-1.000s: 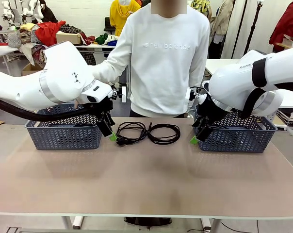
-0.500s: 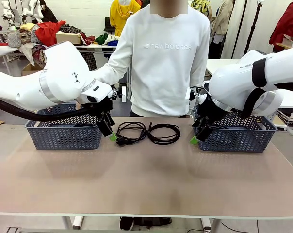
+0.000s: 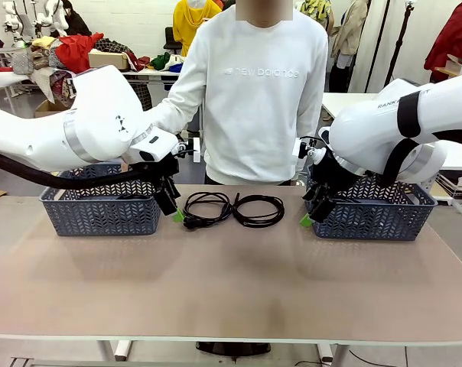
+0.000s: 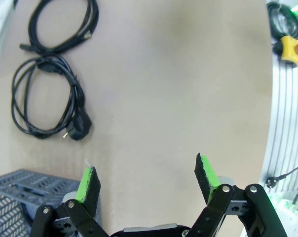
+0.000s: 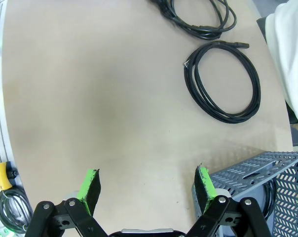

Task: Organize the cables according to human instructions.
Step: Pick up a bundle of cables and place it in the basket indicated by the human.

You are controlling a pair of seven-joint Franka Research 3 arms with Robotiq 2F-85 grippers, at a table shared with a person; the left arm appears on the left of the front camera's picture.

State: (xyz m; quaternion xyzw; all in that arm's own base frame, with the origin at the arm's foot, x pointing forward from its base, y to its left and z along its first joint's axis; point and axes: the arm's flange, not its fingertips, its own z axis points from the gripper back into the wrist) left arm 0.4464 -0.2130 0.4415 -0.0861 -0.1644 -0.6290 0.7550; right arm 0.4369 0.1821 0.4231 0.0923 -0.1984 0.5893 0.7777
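Two cables are lying coiled on the table (image 3: pixel 231 290), just beside each other, midway between two baskets: the left cable (image 3: pixel 206 209), which has a chunky plug, and the right cable (image 3: pixel 258 210). A person (image 3: pixel 258 92) in a white sweatshirt is standing at the far edge, directly behind them. I am holding my left gripper (image 3: pixel 180 218) near the left cable, in front of the right end of the left basket (image 3: pixel 101 214). Its jaws are standing wide apart and gripping nothing, and bare tabletop is showing between the green pads in my left wrist view. I am holding my right gripper (image 3: pixel 307 219) at the left end of the right basket (image 3: pixel 376 218), apart from the right cable. Its jaws are likewise spreading fully and carrying nothing, pointing down at bare table. Both cables are lying flat on the tabletop, outside the baskets.
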